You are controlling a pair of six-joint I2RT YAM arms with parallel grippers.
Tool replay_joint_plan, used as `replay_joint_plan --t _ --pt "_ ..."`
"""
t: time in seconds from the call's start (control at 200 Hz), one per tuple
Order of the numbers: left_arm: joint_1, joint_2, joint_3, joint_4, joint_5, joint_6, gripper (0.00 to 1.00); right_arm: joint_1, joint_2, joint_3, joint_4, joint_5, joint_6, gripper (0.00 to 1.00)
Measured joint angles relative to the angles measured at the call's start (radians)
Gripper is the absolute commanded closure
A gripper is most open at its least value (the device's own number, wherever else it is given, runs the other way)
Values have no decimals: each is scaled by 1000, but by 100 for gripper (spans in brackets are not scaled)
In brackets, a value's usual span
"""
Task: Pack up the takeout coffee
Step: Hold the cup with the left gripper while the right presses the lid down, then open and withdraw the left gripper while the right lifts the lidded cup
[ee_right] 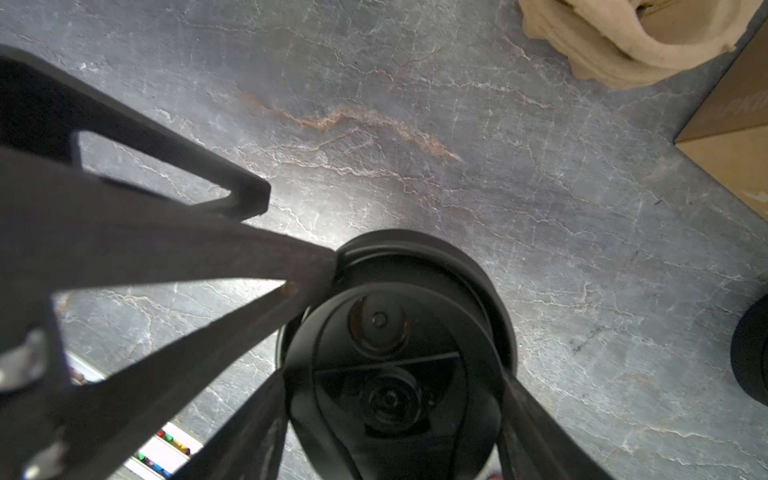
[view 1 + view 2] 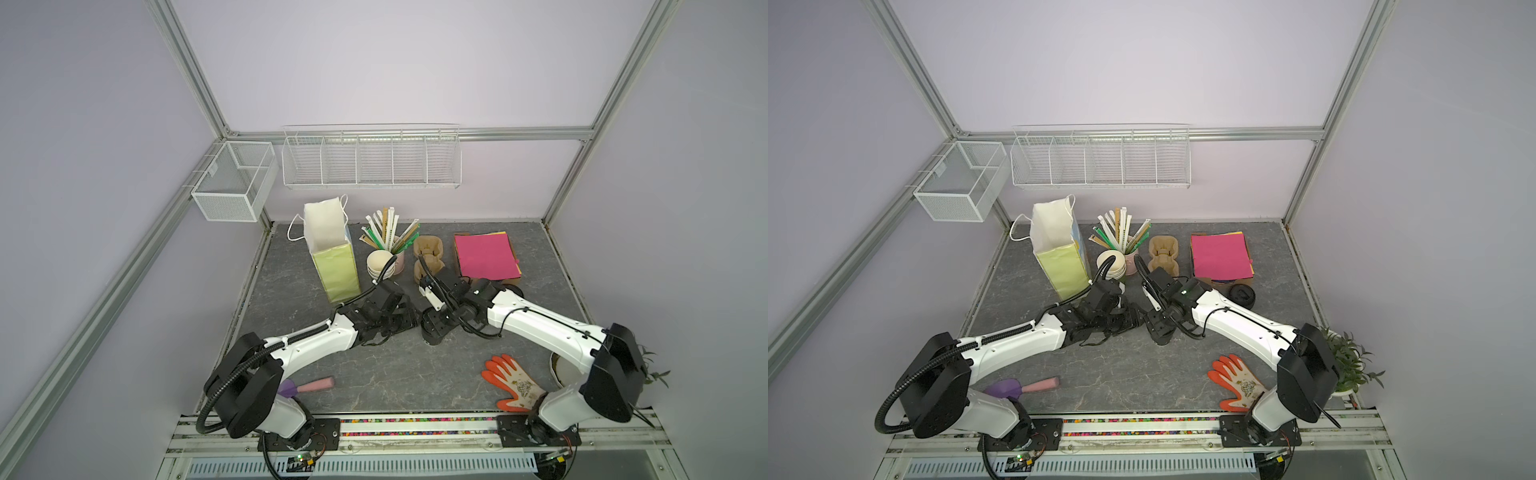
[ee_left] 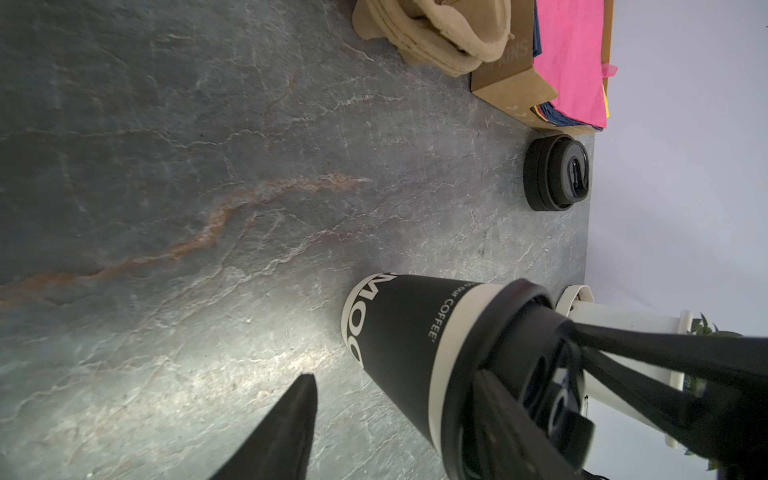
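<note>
Near the middle of the grey stone-patterned table (image 2: 415, 376) stands the takeout coffee cup (image 3: 399, 340), lidded, with its base on the surface and well apart from the paper bag (image 2: 334, 266) that stands open at the far left. The right gripper (image 1: 395, 374) comes down from above, a finger on either side of the cup's black lid (image 1: 395, 332) but still part open, so it is not yet holding the cup. The left gripper (image 2: 1136, 322) sits just to the left of the cup with its jaws apart and grips nothing. One of its fingers lies close to the lid rim, but I cannot tell whether it touches. By my reading the packing has hardly begun: the lid is on, but the cup is in neither the bag nor the pulp cup carriers (image 2: 428, 257) at the far side, so the lift, the carry and the lowering in are all yet to do. The cup's long axis is upright or very nearly so, lid up and narrow base down, with the printed side turned toward the left arm.
</note>
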Motion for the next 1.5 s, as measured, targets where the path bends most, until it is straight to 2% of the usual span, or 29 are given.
replay_joint_plan --t 0.435,0.56,0.75,0.88,1.105,1.334,1.499 --pt "0 -3 -31 48 0 10 42 -6 -15 -30 34 -13 15 27" --pt "-3 -2 13 -29 -23 35 39 -6 -27 -46 54 -16 18 27" --pt "2 -18 113 -271 -107 76 35 -6 -59 -95 112 -19 23 27" --pt "13 -66 144 -376 -151 92 33 -6 -62 -102 122 -18 31 28" --pt "14 -158 150 -435 -172 99 33 0 -61 -104 125 -4 52 29" --pt "14 -257 39 -449 -189 100 32 12 -60 -106 129 20 84 30" --pt "21 -336 19 -488 -250 127 31 16 -59 -98 121 26 93 30"
